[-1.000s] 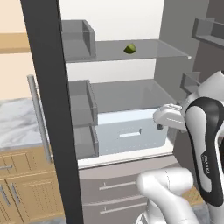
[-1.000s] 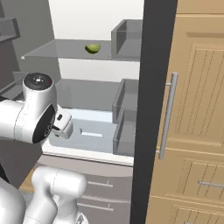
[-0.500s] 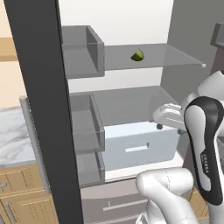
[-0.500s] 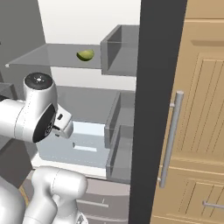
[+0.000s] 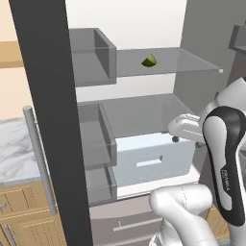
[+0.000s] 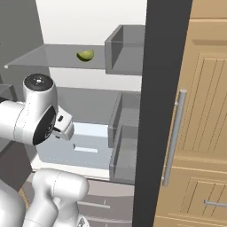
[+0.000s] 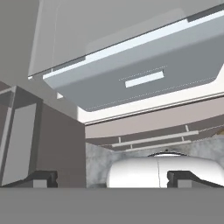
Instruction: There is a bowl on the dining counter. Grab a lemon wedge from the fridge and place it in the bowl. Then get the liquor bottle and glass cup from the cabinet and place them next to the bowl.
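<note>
The fridge stands open before me. A green lemon wedge lies on its upper glass shelf. My gripper is open with nothing between its fingers. It hangs well below the wedge, in front of the pale crisper drawer, and the hand points down and in toward that drawer. The bowl, the liquor bottle and the glass cup are out of view.
The dark edge of the open fridge door stands close on one side, with grey door bins and a bar handle. A marble top over wood drawers lies left. Wood panel doors stand right.
The whole picture has shifted and grown: the base has driven closer to the fridge. The arm holds the same pose and the gripper stays open.
</note>
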Controlling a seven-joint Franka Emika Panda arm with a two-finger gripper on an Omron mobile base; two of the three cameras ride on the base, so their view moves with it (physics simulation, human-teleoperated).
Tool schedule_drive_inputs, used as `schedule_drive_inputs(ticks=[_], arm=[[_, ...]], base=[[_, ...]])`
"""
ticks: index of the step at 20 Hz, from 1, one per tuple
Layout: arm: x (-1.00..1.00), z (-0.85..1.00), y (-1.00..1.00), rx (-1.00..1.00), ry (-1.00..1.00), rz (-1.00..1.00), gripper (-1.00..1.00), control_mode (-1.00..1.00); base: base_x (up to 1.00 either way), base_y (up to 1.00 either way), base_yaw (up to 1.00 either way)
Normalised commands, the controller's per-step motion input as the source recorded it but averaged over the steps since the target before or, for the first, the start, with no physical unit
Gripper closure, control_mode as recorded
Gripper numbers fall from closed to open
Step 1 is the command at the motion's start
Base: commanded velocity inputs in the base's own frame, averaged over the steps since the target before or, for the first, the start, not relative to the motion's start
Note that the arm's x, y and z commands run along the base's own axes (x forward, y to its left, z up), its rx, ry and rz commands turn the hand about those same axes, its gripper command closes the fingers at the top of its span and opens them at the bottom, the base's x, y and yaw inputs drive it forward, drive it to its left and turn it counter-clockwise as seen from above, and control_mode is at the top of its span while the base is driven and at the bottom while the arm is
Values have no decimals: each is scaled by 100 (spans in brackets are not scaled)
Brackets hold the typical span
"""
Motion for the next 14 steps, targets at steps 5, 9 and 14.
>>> schedule_drive_inputs(ticks=[5,9,14], arm=[[0,0,0,0,0,0,-100,100],[52,9,10,-2,0,-5,-100,-100],[58,41,1,-10,0,0,-100,-100]], base=[[70,31,-17],[18,6,-4],[0,0,0]])
